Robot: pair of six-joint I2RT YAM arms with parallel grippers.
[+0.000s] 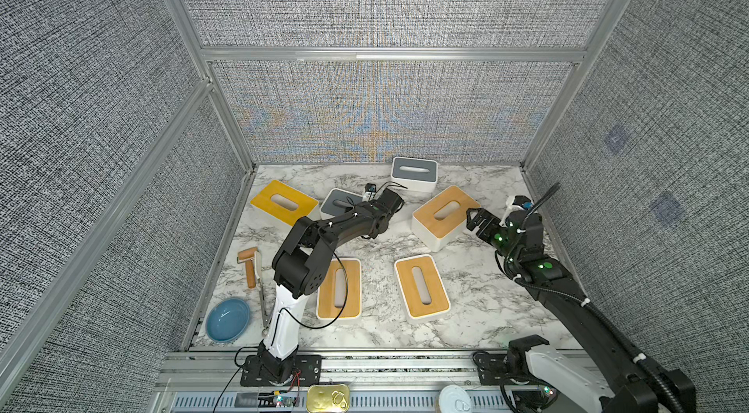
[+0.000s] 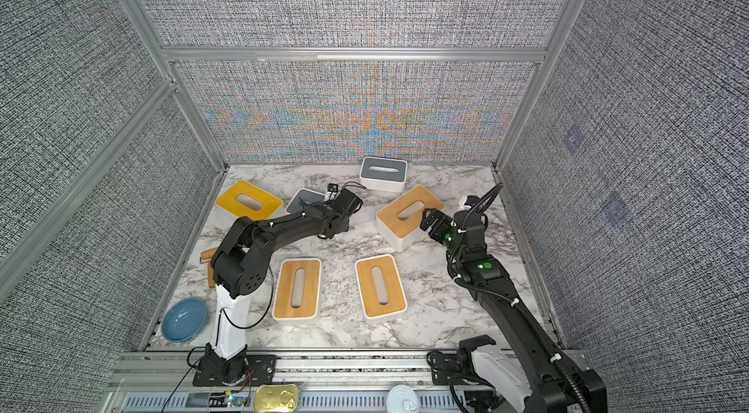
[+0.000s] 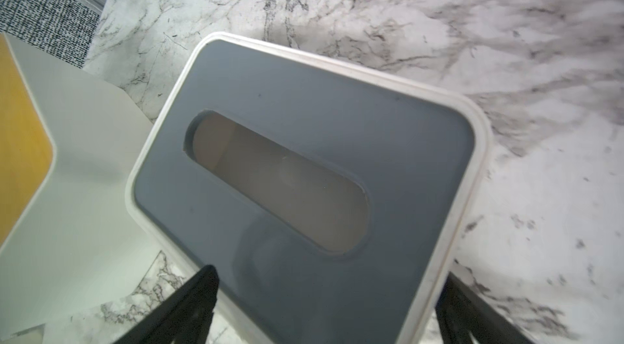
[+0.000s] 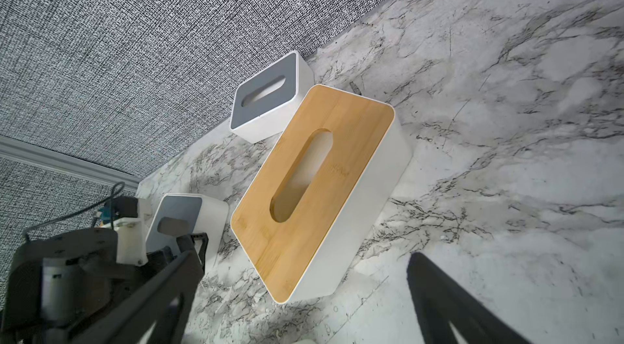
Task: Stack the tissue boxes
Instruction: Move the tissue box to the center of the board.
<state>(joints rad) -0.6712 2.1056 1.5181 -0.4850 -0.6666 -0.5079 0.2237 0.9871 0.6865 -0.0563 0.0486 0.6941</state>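
Stacking not yet begun, every box alone on the white marble-patterned counter [image 1: 466,309]. Left gripper [image 3: 329,273] spread fully wide and empty, hovering over the nearer white rounded tissue box with the grey slotted lid [image 3: 388,129], a finger flanking each side of its near part, seemingly skewed to its walls. Just beside it, the white box with the yellow-orange lid [image 1: 304,204]. Right gripper [image 1: 474,220] equally wide, empty, at the end of the angled white box with the bamboo lid [image 1: 450,197]; contact impossible to judge. Second grey-lidded box [image 1: 414,172] by the back wall; a further bamboo-lidded box [image 1: 326,301] up front with its twin [image 1: 437,293] alongside. To grasp well: square the left wrist to the box walls, lower until both fingers pass the rim, close across the narrower span, lift level. Mind the yellow-lidded neighbour, probably close enough to nudge.
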